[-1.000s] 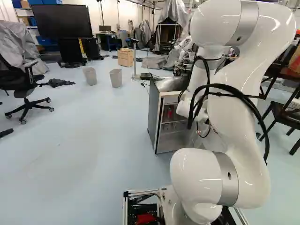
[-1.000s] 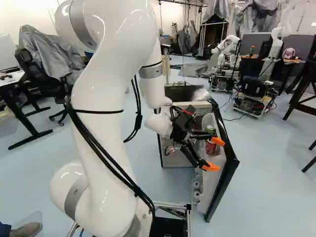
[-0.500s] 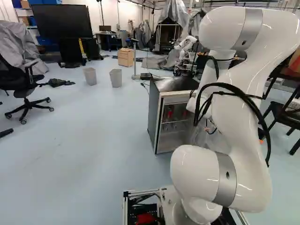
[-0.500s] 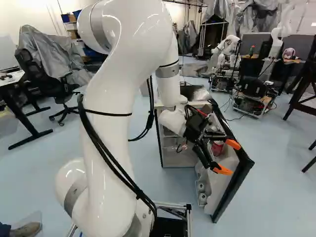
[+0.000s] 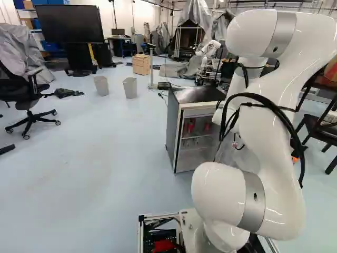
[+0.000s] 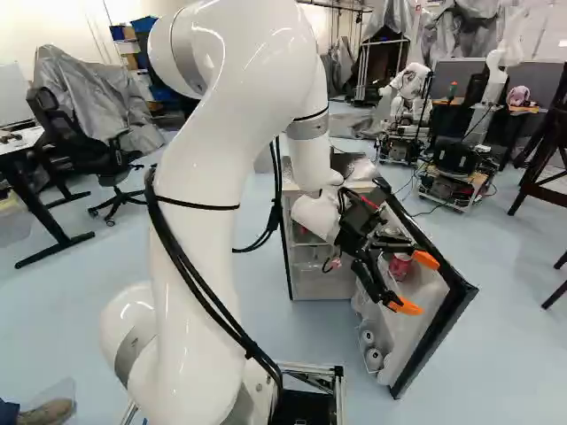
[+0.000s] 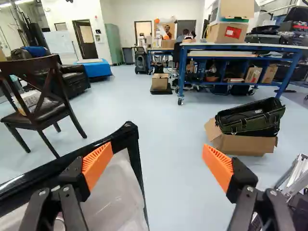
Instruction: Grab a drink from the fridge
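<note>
While the door of the small grey fridge (image 5: pixel 172 126) hangs open, here is the orange-padded black claw (image 7: pixel 158 147), fingers spread wide and nothing between them, at the inner side of that black-edged, pale-lined door (image 6: pixel 431 343)! The door's top corner lies just ahead of the claw; whether they touch, the views can't settle. Just beneath the claw sits a red metal can (image 6: pixel 400 266) in the door's bin, partly hidden by the fingers, and behind the claw, on the fridge's inner shelf, stand what look like more red cans (image 5: pixel 190 126). The step, by the look of it, is making room at the doorway before any grab. And the dangers? Push too hard outward and the door could strain its hinge or shift the fridge; let a finger dip into the bin and it could snag the liner or knock that can loose. Lose the door's support and it may swing back across the reach; close too early and the fingers pinch the rim instead of a drink. As for the can in the bin, it appears upright, long axis running up and down, top skyward, while the claw points outward over the door, away from the shelf.
</note>
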`<state>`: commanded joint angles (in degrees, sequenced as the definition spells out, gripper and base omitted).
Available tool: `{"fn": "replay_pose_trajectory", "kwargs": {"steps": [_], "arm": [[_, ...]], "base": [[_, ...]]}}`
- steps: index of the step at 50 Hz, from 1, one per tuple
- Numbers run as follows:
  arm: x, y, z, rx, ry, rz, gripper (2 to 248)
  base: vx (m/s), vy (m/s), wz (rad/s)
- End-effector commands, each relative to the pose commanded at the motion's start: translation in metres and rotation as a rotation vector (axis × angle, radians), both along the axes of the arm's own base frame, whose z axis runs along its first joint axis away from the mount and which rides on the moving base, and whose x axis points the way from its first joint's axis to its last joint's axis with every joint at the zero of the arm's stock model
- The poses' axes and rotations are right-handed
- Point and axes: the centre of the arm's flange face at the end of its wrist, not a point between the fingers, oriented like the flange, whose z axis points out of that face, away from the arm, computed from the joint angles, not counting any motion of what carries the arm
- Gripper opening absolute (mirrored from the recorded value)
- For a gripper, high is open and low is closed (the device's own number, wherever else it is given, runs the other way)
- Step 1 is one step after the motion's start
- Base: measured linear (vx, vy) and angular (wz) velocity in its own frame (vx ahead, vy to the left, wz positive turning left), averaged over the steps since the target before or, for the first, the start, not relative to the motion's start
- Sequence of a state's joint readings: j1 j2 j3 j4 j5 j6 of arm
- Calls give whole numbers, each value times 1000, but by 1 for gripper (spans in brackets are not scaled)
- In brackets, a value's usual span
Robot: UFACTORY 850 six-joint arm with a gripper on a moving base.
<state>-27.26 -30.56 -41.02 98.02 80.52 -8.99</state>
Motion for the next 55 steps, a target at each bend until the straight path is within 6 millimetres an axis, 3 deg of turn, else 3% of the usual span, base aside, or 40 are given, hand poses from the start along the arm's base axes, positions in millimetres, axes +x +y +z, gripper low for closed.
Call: {"fn": "replay_pose_trajectory", "kwargs": {"steps": [15,41,55], "arm": [[-14,23,-1,13,42,80,247],[-26,76,0,14,128,460,247],[-17,82,-2,3,145,622,247]], "base": [[0,0,0],[0,0,0],[0,0,0]]}}
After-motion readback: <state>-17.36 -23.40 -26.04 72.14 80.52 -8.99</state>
